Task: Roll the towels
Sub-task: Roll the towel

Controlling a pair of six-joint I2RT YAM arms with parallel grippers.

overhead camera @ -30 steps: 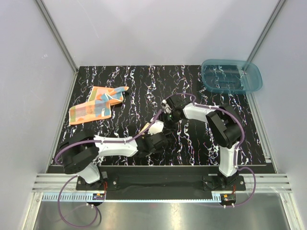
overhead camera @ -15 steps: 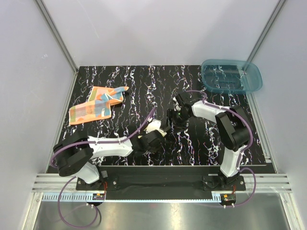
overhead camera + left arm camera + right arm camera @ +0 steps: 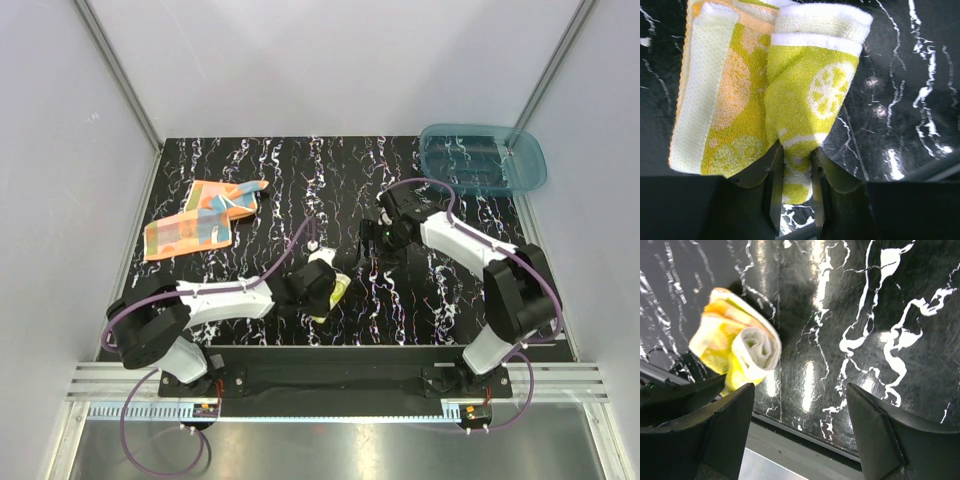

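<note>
Left pincer (image 3: pixel 794 172): clamped on a hanging flap of the soft, lemon-printed bright yellow towel (image 3: pixel 805 100). The rolled bulk sits just beyond the fingertips. We cannot tell whether it rests on the black, white-veined counter (image 3: pixel 300 170) or hangs just above it.

Right pincer (image 3: pixel 799 392): fingers spread wide, nothing between them. The roll lies ahead of it, toward its left finger and clear of both, with the spiral end facing the wrist camera.

Against a second ago:
- We then had both pincers huddled together mid-counter, with the yellow cloth hidden under them.
- The right pincer has since drawn back toward the far right, well apart from the left one, and its fingers have spread.
- The left arm has turned while staying in about the same place, and the yellow roll now shows from above at its tip.

Unmoved: the orange towel (image 3: pixel 200 222) with light-blue and white patches, lying loose far off to the left pincer's left, and the translucent teal plastic bin (image 3: pixel 483 158), beyond the right pincer at the far right corner.
</note>
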